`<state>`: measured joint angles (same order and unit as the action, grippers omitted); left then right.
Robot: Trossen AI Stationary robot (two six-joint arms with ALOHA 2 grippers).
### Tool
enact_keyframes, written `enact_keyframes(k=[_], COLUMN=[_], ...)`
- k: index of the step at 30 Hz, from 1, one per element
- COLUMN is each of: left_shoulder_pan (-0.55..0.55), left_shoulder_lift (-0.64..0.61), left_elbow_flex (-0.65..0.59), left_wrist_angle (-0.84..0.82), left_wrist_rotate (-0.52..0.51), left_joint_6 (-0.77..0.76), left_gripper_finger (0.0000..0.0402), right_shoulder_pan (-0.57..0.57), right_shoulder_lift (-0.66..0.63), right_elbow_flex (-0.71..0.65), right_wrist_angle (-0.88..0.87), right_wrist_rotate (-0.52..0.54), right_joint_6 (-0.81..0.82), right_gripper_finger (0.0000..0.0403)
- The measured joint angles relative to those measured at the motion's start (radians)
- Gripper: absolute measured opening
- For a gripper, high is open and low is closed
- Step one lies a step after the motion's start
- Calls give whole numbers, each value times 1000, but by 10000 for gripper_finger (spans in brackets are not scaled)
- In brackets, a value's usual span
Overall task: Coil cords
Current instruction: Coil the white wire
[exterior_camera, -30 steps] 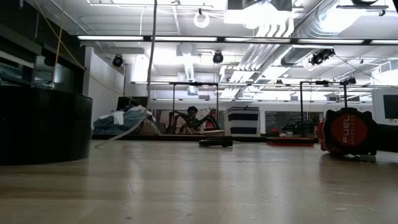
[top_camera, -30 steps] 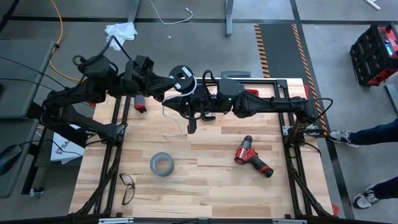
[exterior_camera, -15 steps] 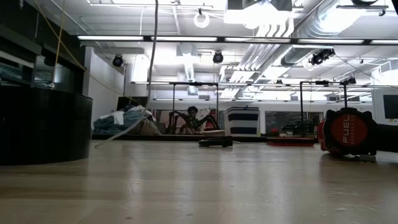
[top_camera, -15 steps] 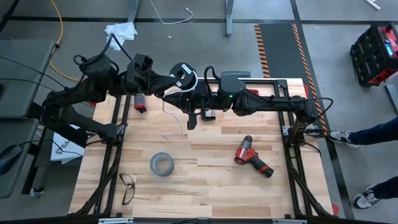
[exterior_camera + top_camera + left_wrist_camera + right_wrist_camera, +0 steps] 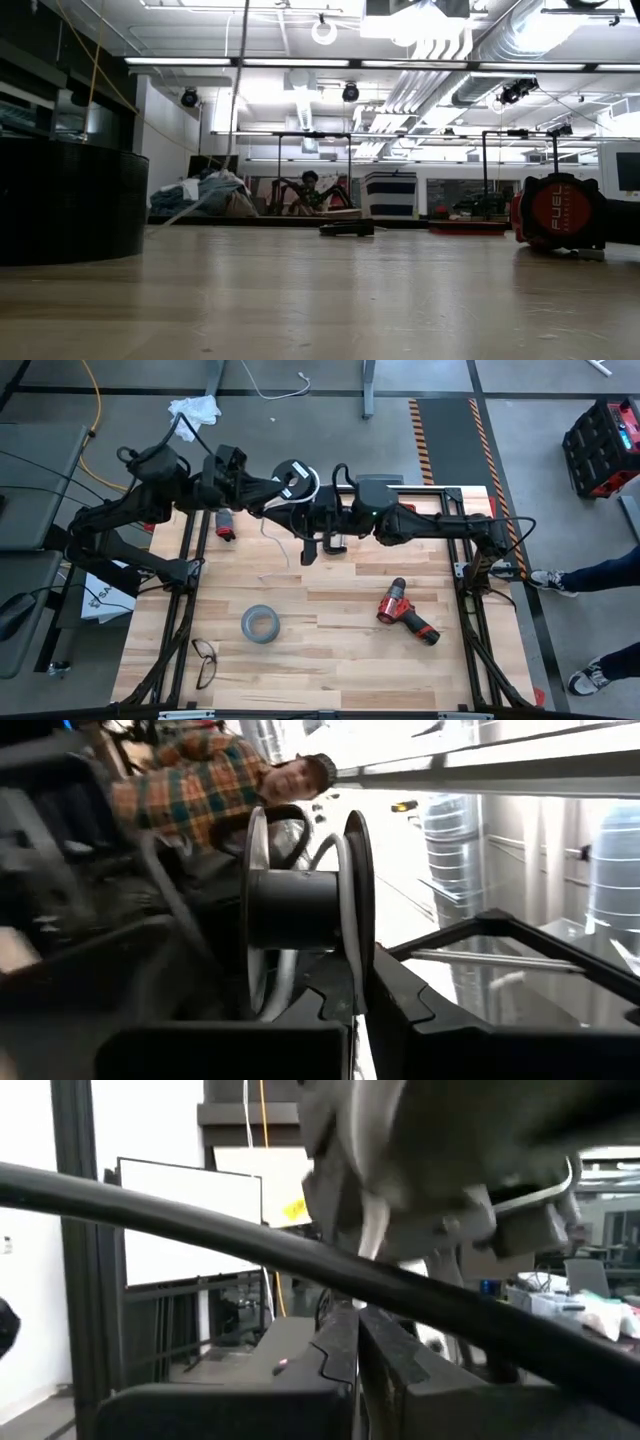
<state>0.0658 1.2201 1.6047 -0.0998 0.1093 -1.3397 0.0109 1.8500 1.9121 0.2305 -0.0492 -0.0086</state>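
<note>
High view first: nearest me on the desk I see a pair of glasses at the near left, then a grey tape roll and a red drill to its right. Farther back, both arms meet above the far edge. My left hand is pinching the black spool, held up off the desk. The white cord hangs from it down to the wood. My right hand, just right of the cord, has its fingers pressed together.
</note>
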Motion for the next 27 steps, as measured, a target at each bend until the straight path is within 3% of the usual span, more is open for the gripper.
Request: enact_keyframes(k=[18, 27], left_shoulder_pan=[-71, -108], left_shoulder_lift=[-1, -26], left_elbow_flex=[1, 1], left_wrist_angle=[4, -171], left_wrist_rotate=[89, 140], left_joint_6=[-72, -38], left_gripper_finger=[1, 1], right_shoulder_pan=[-32, -93], right_shoulder_lift=[1, 2], right_elbow_flex=[0, -1], right_wrist_angle=[77, 48], right_wrist_rotate=[4, -22], right_joint_6=[-26, -50], right_gripper_finger=[0, 0])
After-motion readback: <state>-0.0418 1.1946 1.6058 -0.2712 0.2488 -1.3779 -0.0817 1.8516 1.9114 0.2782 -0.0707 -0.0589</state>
